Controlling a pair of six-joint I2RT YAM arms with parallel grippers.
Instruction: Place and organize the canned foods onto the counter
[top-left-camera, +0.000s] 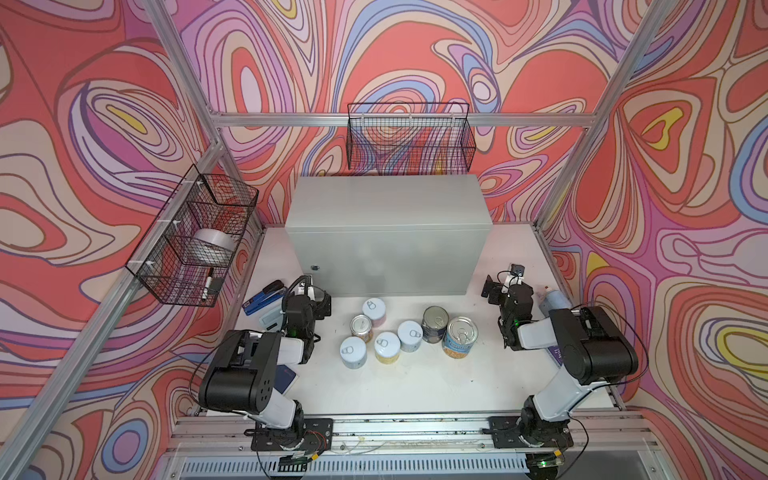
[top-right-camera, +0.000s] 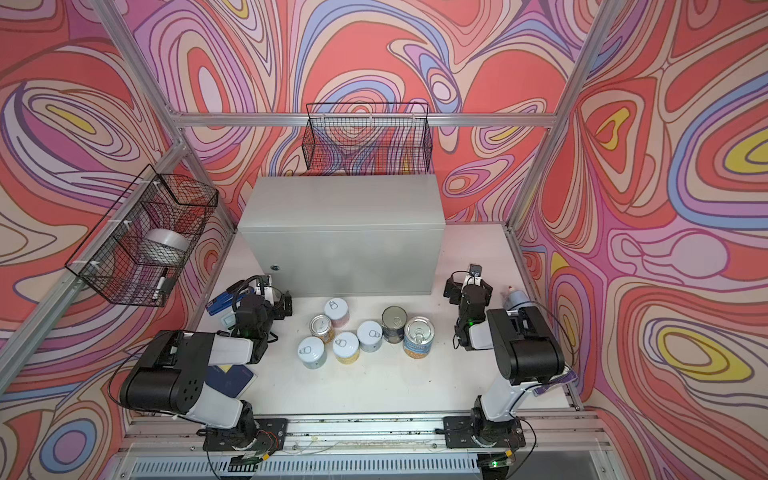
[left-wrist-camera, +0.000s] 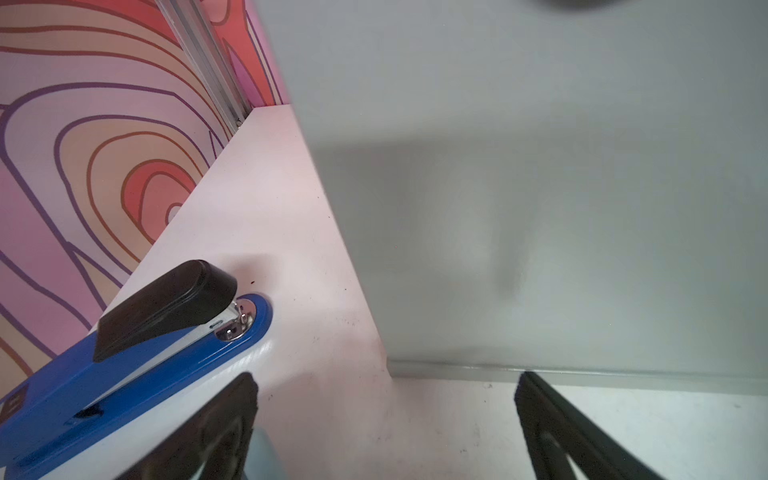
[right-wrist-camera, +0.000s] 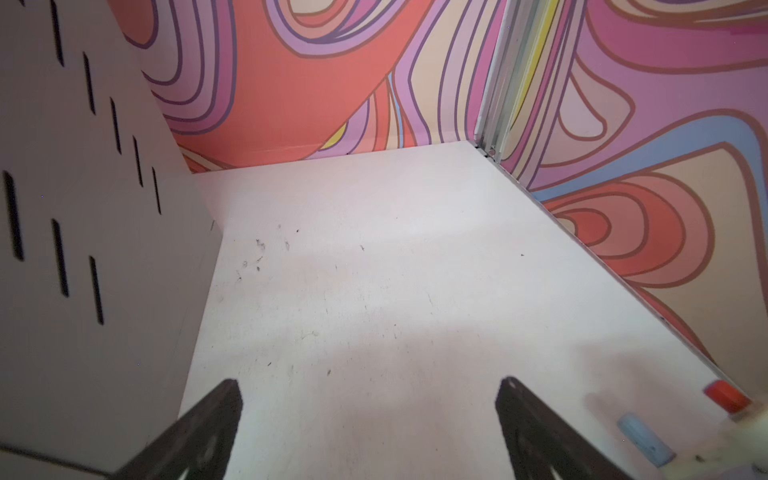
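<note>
all seven canned foods (top-left-camera: 387, 345) stand upright in one cluster, none placed. the left end effector (left-wrist-camera: 384, 419) and right end effector (right-wrist-camera: 370, 415) flank the cluster, jaws apart, holding nothing. beyond them, the counter (top-left-camera: 386, 203) top carries no can; judged status: every placement is outstanding.

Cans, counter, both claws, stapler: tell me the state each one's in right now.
tall blue can: upright on the table, pull-tab lid sealed.
tall navy can: upright on the table, sealed.
short cans: all five upright on the table, sealed.
counter: no can on its top yet.
left claw: open, holding nothing.
right claw: open, holding nothing.
stapler: closed, lying on the table.
</note>
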